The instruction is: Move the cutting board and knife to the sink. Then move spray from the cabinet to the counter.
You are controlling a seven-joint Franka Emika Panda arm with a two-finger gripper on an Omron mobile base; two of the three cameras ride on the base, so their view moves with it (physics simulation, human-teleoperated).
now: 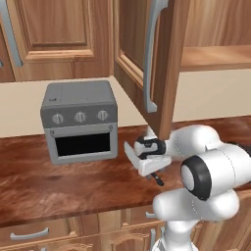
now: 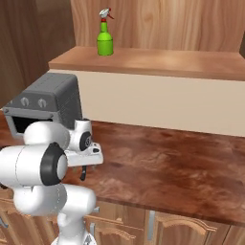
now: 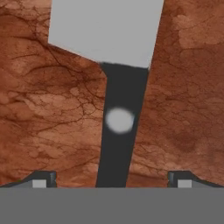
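Observation:
The knife (image 3: 118,118) lies flat on the dark reddish-brown counter (image 3: 52,113), its black handle running toward me and its broad silver blade (image 3: 105,30) at the far end. My gripper (image 3: 111,183) is open just above the handle, with one fingertip (image 3: 41,180) on either side of it and nothing held. The same gripper (image 1: 157,179) (image 2: 83,173) points down over the counter (image 1: 73,181) (image 2: 167,162). The green spray (image 2: 105,38) stands upright on the shelf of the open cabinet (image 2: 143,62). The cutting board and the sink are out of view.
A grey toaster oven (image 1: 81,122) (image 2: 48,103) stands on the counter to the gripper's left. The open cabinet door (image 1: 162,59), with its long grey handle, hangs right above and behind the hand. Lower cabinet fronts (image 1: 29,234) run below the counter edge.

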